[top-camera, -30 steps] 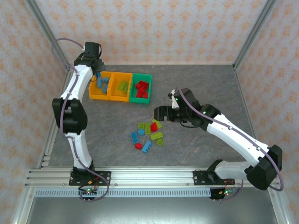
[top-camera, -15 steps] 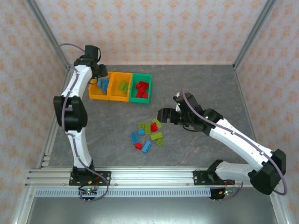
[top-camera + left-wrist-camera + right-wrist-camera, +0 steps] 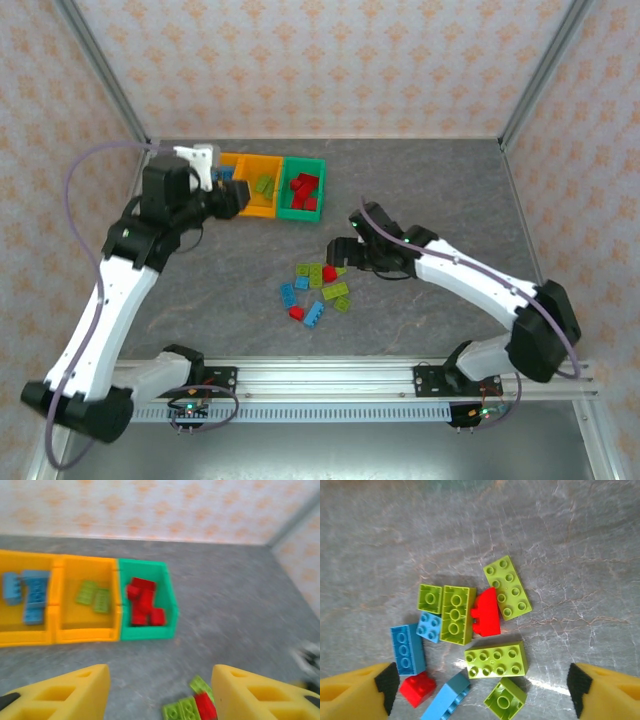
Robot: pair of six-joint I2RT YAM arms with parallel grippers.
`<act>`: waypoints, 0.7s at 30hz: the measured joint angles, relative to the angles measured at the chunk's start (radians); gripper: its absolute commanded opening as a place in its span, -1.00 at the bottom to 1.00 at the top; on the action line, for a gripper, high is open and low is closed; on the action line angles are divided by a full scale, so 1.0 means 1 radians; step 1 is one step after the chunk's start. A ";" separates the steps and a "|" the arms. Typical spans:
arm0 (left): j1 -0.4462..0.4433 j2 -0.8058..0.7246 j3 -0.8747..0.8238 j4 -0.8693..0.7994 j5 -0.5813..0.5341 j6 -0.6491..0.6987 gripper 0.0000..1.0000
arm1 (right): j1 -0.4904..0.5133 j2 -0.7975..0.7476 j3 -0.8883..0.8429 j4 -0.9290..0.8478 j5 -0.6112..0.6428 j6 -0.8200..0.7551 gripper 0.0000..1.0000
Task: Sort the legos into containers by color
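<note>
The containers stand in a row at the back left. The left yellow bin (image 3: pixel 25 635) holds blue legos, the middle yellow bin (image 3: pixel 87 632) lime ones, and the green bin (image 3: pixel 146 631) (image 3: pixel 301 212) red ones. My left gripper (image 3: pixel 234 197) (image 3: pixel 160 695) hovers just in front of the bins, open and empty. Several loose legos (image 3: pixel 315 288) lie mid-table in a pile: lime bricks (image 3: pixel 496 660), a red arched piece (image 3: pixel 486 612), a small red brick (image 3: pixel 418 687) and blue bricks (image 3: pixel 406 649). My right gripper (image 3: pixel 341 254) (image 3: pixel 480 692) hangs open over the pile, a finger on either side.
Grey stone-patterned table (image 3: pixel 430 180) with bare room to the right and front. Patterned walls and metal frame posts (image 3: pixel 535 75) enclose it. The left arm (image 3: pixel 110 290) stretches along the left side, partly covering the left bin from above.
My left arm swung back from over the blue bin to just in front of the row, its jaws opening. My right gripper moved straight down over the pile.
</note>
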 measured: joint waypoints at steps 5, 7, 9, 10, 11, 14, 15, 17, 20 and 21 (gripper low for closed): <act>-0.020 -0.193 -0.154 -0.048 0.095 0.095 0.21 | 0.031 0.145 0.043 0.010 -0.012 -0.002 0.39; -0.020 -0.250 -0.219 -0.064 0.118 0.118 0.24 | 0.034 0.193 0.053 0.022 -0.017 0.003 0.37; -0.020 -0.279 -0.269 -0.067 0.139 0.126 0.26 | 0.034 0.238 0.060 0.031 -0.024 0.007 0.35; -0.020 -0.284 -0.289 -0.067 0.146 0.127 0.27 | 0.034 0.260 0.062 0.037 -0.028 0.010 0.32; -0.020 -0.284 -0.304 -0.066 0.152 0.126 0.27 | 0.034 0.278 0.063 0.043 -0.032 0.012 0.26; -0.020 -0.270 -0.339 -0.061 0.159 0.122 0.27 | 0.034 0.332 0.064 0.065 -0.057 0.024 0.06; -0.020 -0.258 -0.340 -0.061 0.159 0.122 0.27 | 0.034 0.347 0.064 0.073 -0.065 0.030 -0.02; -0.020 -0.232 -0.340 -0.059 0.158 0.123 0.27 | 0.034 0.366 0.064 0.084 -0.076 0.039 -0.13; -0.020 -0.213 -0.340 -0.059 0.158 0.123 0.27 | 0.034 0.377 0.064 0.095 -0.080 0.054 -0.25; -0.020 -0.211 -0.340 -0.060 0.158 0.123 0.28 | 0.034 0.377 0.064 0.097 -0.080 0.054 -0.29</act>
